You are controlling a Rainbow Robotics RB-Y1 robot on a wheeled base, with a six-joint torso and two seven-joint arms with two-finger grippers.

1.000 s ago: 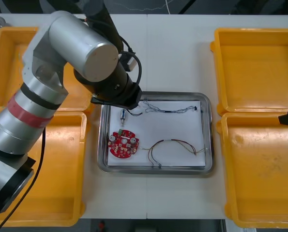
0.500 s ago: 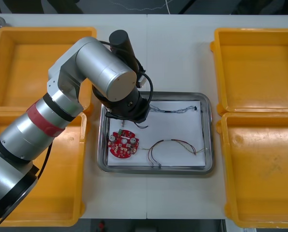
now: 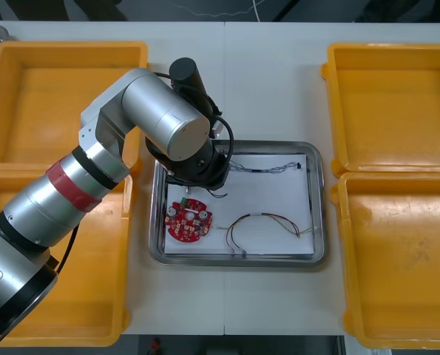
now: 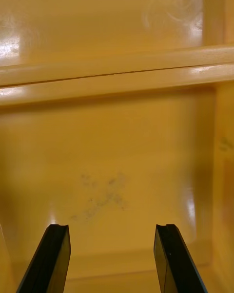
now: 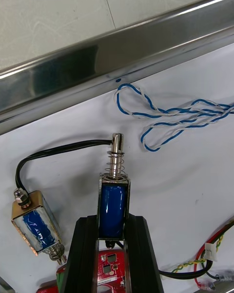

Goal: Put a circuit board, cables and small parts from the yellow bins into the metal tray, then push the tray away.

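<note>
Grip check: my left claw (image 5: pixel 113 219) is clenched on a small blue-wound metal part (image 5: pixel 114 202), its long axis in line with the fingers (image 5: pixel 85 246), spring end toward the shiny metal tray's (image 5: pixel 97 68) rim, low over the white lining (image 5: pixel 185 176). My right claw (image 4: pixel 113 239) hangs released over a yellow bin (image 4: pixel 117 151).

The round red circuit board (image 3: pixel 189 220) is laid in the shiny metal tray (image 3: pixel 234 260), left of the red-and-yellow cable (image 3: pixel 258 215).

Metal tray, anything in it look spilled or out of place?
Nothing stands out: circuit board, cables and one small metal part lie inside; left claw grips another part there; right claw hangs open over a yellow bin.
</note>
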